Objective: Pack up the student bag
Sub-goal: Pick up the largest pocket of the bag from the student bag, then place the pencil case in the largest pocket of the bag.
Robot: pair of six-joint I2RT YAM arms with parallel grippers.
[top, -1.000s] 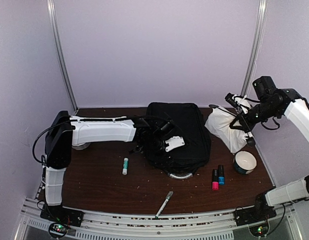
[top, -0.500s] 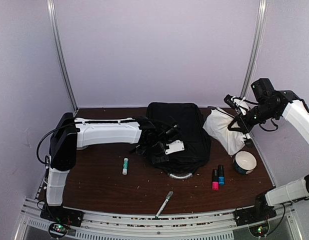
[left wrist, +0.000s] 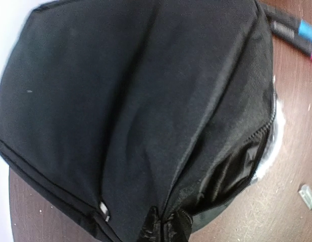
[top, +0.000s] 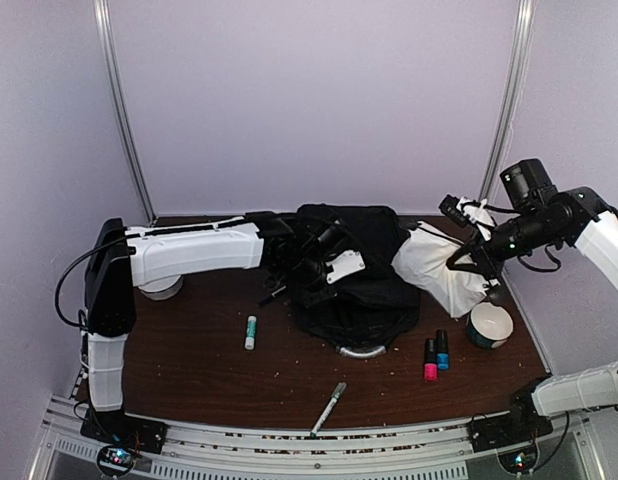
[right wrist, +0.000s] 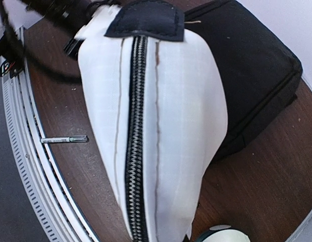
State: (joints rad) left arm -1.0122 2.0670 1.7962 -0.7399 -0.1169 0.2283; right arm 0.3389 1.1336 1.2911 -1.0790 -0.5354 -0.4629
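Two claws are closed, each on a load. Table (top: pixel 189 350): dark wood, carries every item. Bag (top: pixel 374 245): black, lies flat at centre rear of the table. The left claw (top: pixel 307 270) is fully closed on a fold of fabric at the bag's left edge, beside the zip, and that edge stands raised. In the left wrist view the zip opening (left wrist: pixel 237 171) gapes only narrowly. Pouch (top: pixel 434 268): white, zipped shut, hangs clear of the table from the right claw (top: pixel 467 228), which is clamped on its top end. The pouch hangs just beside the bag's right edge; contact cannot be confirmed. Step in hand, as judged: hold the bag open and bring the pouch to the opening. The next move calls for lifting the pinched fabric to widen the gap, then bringing the pouch in end-first, because the pouch looks bulkier than the present opening. Bowl (top: pixel 489 323), markers (top: pixel 430 360), glue stick (top: pixel 250 331) and pen (top: pixel 329 408) lie loose on the table, not yet packed.
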